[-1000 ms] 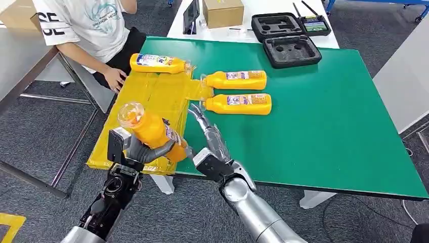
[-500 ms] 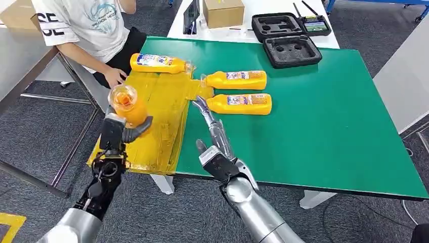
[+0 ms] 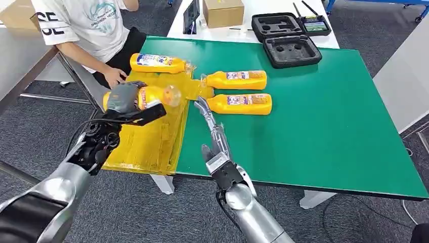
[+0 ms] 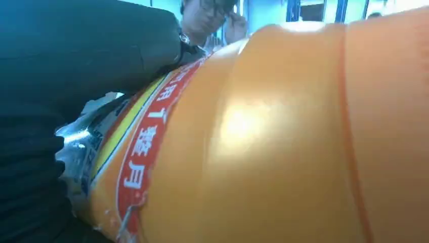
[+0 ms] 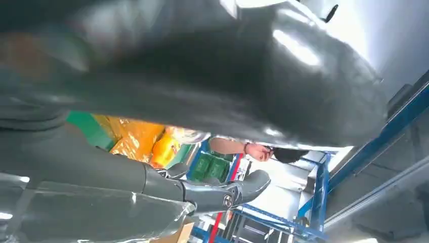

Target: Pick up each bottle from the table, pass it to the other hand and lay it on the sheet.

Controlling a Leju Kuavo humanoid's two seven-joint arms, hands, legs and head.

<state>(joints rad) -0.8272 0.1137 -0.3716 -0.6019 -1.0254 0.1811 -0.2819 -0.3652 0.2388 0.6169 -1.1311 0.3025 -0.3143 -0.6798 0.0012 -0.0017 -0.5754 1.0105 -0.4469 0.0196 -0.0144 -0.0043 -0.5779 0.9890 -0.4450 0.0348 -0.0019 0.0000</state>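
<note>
Held bottle (image 3: 144, 96): long axis near level, cap end toward the robot's right, base inside the left hand (image 3: 123, 98). Raised above the yellow sheet (image 3: 152, 136), not touching it. Left fingers (image 3: 146, 114) wrapped round the labelled body, thumb over the top; label and orange body close against the palm in the left wrist view (image 4: 263, 136).

Right hand (image 3: 211, 132): stretched out flat above the green surface (image 3: 324, 126), fingers straight and close together, holding nothing; fingertips just beside the cap of the nearest bottle (image 3: 239, 104).

On the sheet: one bottle (image 3: 159, 63) lying at the far edge, cap toward the right.

On the bare surface: two bottles lying parallel, caps toward the sheet, the farther bottle (image 3: 237, 80) just beyond the nearest one.

Black foam case (image 3: 286, 36) open at the far edge, cut-outs unfilled.

Person's hand (image 3: 115, 78) resting beside the sheet's far left corner.
</note>
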